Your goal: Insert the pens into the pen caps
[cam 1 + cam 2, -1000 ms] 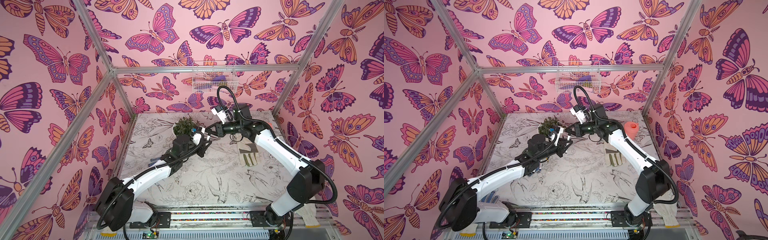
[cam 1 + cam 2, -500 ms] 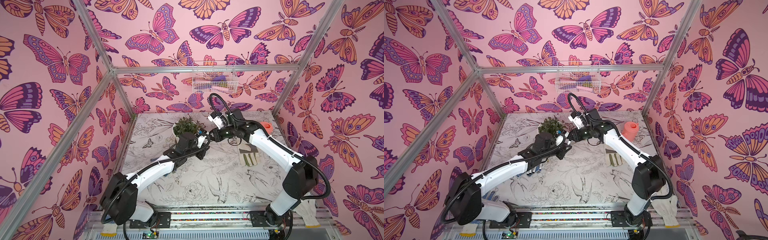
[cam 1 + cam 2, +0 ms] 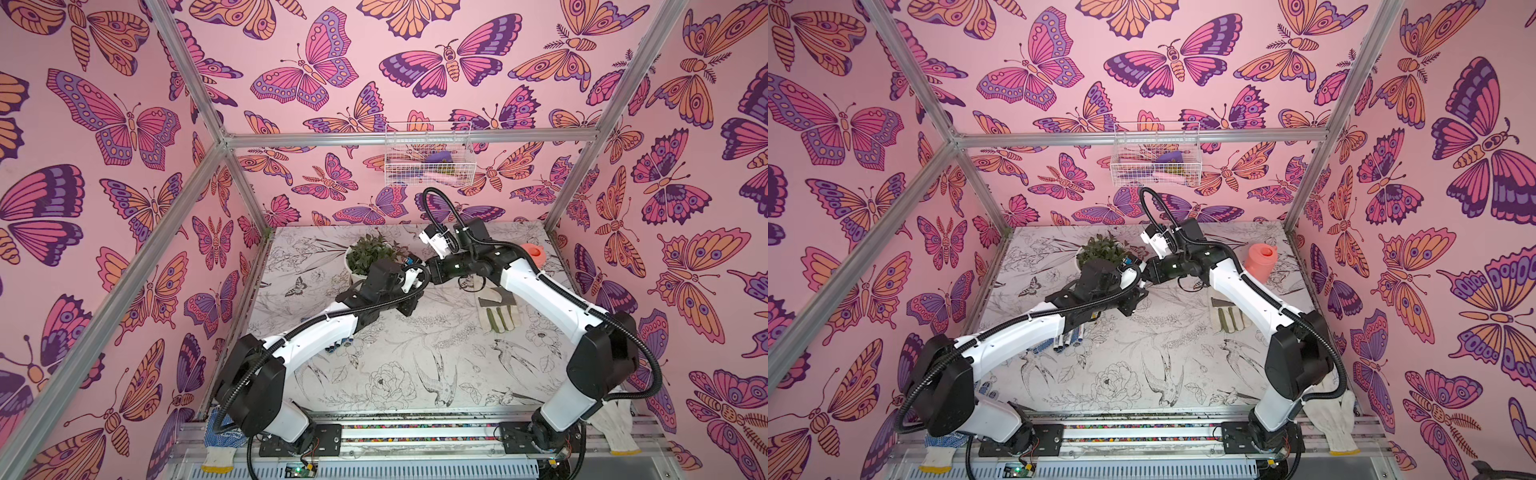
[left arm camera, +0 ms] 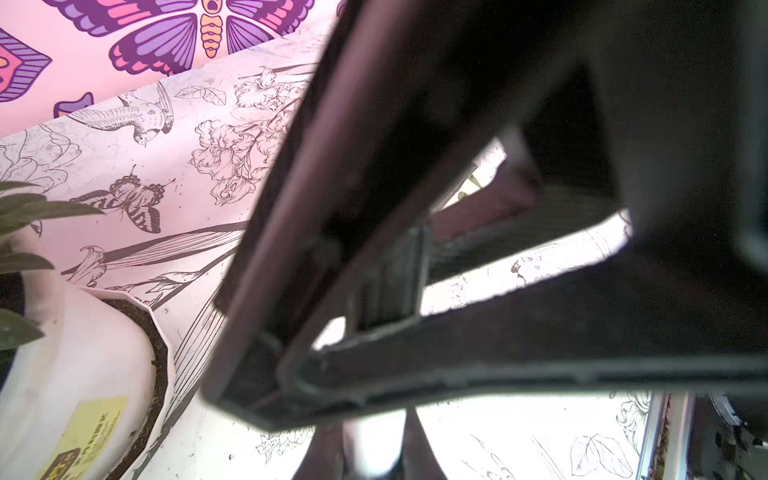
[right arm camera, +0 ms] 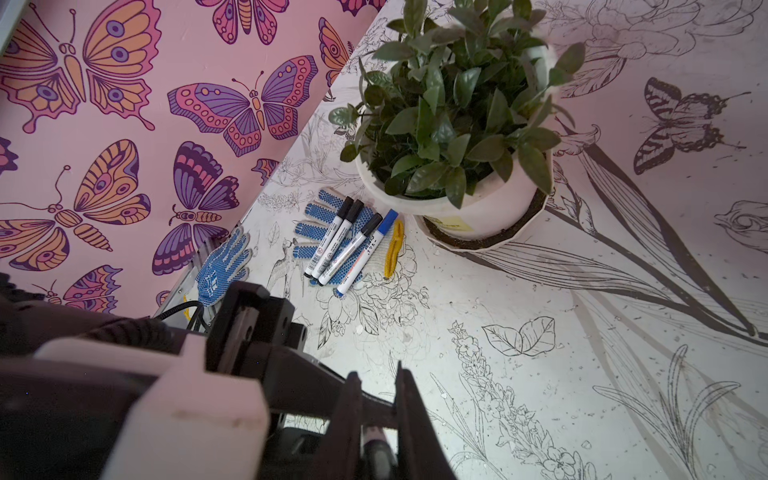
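White-barrelled pen (image 5: 372,446) is held over the middle of the bench (image 5: 540,291), near its far edge. The left gripper (image 4: 368,440) has its jaws clamped on the barrel and the right gripper (image 5: 376,374) has its jaws tight on the dark end, seemingly for a straight push; a cap there cannot be confirmed. Four capped pens (image 5: 345,245) lie on a glove (image 5: 313,212) toward the left edge, out of the way.

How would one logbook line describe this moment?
left gripper shut on pen | right gripper shut on dark-tipped pen | grippers meet beside plant | four capped pens lie on glove
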Robot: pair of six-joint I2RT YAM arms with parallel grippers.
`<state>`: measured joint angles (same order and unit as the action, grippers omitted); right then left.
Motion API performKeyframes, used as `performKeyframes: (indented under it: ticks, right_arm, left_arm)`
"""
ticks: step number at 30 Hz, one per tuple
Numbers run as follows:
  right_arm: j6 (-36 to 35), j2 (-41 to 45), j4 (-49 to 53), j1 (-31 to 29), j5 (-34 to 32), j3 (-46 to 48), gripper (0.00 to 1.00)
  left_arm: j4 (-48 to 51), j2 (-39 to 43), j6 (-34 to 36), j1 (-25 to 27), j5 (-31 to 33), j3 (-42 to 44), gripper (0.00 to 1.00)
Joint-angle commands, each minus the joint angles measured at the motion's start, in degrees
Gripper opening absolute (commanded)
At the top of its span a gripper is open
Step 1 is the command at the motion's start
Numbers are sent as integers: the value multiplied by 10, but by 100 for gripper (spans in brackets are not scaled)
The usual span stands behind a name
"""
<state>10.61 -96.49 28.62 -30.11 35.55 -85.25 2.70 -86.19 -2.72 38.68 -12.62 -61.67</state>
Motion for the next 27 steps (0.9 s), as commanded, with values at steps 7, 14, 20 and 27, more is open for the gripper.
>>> performKeyframes:
  ticks: [7, 14, 20, 27]
  right_arm:
    - [-16, -35, 208, -49, 116, 71, 0]
    - [30, -8, 143, -20, 186, 90, 0]
    - [146, 46, -4, 17, 274, 144, 0]
    - [132, 56, 18, 20, 279, 143, 0]
  left_arm:
    - [-737, 41, -46, -38, 32, -104, 0]
    - [-786, 33, -159, -69, 35, -98, 0]
    - [-802, 49, -200, -85, 39, -74, 0]
    - [-772, 77, -193, -84, 17, -44, 0]
